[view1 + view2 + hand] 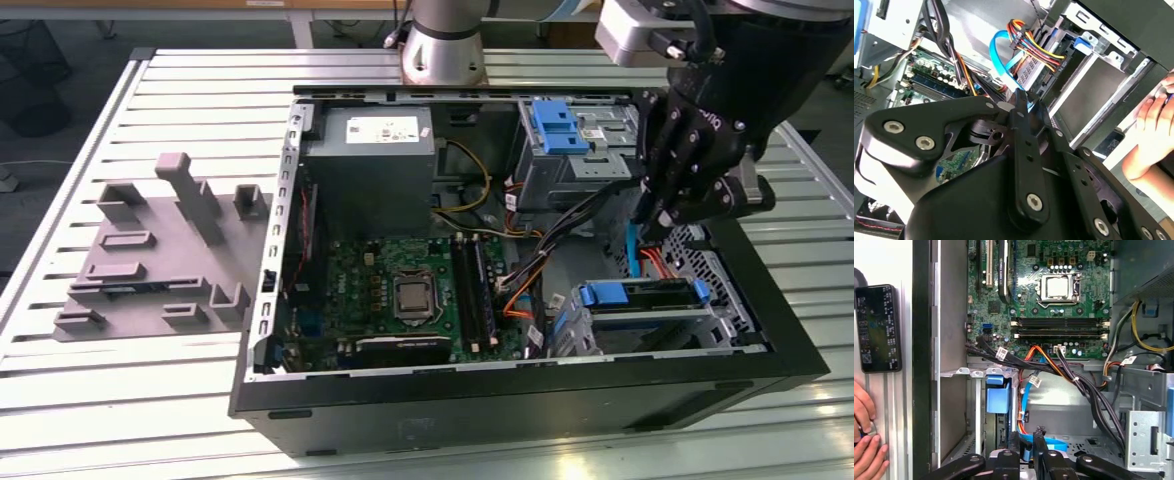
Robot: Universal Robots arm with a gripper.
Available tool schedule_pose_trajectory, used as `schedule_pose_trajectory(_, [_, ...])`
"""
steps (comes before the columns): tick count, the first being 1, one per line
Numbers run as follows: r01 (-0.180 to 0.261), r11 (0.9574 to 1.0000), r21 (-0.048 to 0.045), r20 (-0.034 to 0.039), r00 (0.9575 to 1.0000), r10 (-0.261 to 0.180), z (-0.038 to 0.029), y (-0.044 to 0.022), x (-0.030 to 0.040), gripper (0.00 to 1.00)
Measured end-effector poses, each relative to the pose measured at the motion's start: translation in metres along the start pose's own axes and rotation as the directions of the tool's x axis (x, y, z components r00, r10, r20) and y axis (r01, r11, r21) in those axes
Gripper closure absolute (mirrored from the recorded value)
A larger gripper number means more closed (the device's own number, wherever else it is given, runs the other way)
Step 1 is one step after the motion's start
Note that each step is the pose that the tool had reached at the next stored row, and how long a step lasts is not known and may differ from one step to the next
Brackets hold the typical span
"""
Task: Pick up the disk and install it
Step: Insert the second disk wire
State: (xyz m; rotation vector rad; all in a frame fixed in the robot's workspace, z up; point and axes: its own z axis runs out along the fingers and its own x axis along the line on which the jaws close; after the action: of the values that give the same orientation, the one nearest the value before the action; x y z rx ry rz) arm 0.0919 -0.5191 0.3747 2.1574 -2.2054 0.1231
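The disk (pixel 643 296) lies in the lower drive cage at the case's front corner on the exterior view's right, its blue rail facing up. In the first wrist view its blue rail end (pixel 995 399) shows inside the silver cage. My gripper (pixel 657 224) hangs inside the open computer case, just behind that cage and above the cables. Its black fingers stand slightly apart in both wrist views (pixel 1033 436) (pixel 1021 100), with a blue data cable (pixel 1000 47) running right behind the tips. Nothing is visibly held.
The power supply (pixel 367 160), motherboard (pixel 400 290) and a blue bracket on a metal cage (pixel 554 125) sit in the case. Cable bundles (pixel 1074 380) cross beside my fingers. A grey fixture (pixel 160 250) lies on the table. A person's hand (pixel 864 440) and a phone (pixel 878 327) rest outside the case.
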Motion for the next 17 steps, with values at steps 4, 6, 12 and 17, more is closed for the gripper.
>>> schedule_pose_trajectory(4, [0.0, 1.0, 0.0001, -0.0085, 1.0, 0.0, 0.0045, -0.0001, -0.0004, 0.75])
schedule_pose_trajectory(6, [0.0, 1.0, 0.0002, -0.0085, 1.0, 0.0, 0.0081, -0.0004, -0.0008, 0.75])
schedule_pose_trajectory(12, [0.0, 1.0, 0.0002, -0.0087, 1.0, 0.0, 0.0132, -0.0008, -0.0011, 0.84])
schedule_pose_trajectory(17, [-0.002, 1.0, -0.0001, -0.0076, 1.0, 0.002, 0.0161, -0.001, 0.0035, 0.84])
